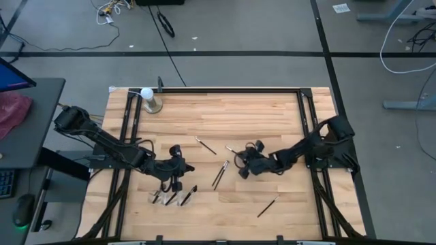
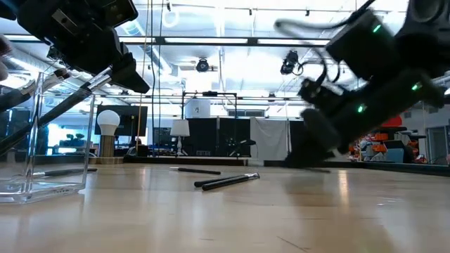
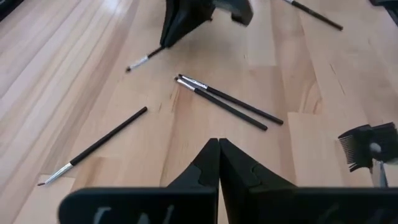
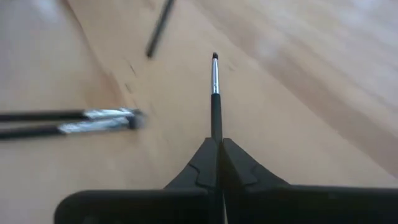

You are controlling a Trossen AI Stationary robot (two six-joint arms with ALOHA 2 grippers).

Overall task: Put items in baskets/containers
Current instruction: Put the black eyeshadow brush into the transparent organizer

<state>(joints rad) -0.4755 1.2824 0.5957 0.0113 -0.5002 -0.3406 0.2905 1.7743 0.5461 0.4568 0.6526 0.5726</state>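
Observation:
Loose makeup brushes lie on the wooden table: a pair side by side (image 1: 219, 174) (image 3: 227, 102), one farther back (image 1: 206, 145) (image 3: 93, 149), one near the front right (image 1: 267, 206). The clear organizer (image 1: 170, 198) (image 2: 42, 161) stands near the front left with several brushes leaning in it. My left gripper (image 1: 174, 170) (image 3: 217, 149) hovers just above and behind the organizer, shut and empty. My right gripper (image 1: 244, 165) (image 4: 217, 144) is low over the table's middle, shut on a thin brush (image 4: 215, 93). My right gripper pinches a thin dark-handled brush on its handle (image 4: 216, 127), below the silvery ferrule, between its two fingertips. The brush runs along the fingers and sticks out ahead of them toward the table's far left, bristle tip (image 4: 214, 57) foremost, slanting down close to the wood (image 3: 146, 59).
A white ball on a metal stand (image 1: 148, 99) (image 2: 107, 130) sits at the far left corner. Black rails run along the table's left and right edges (image 1: 308, 136). Bare wood spreads across the far half and the near right.

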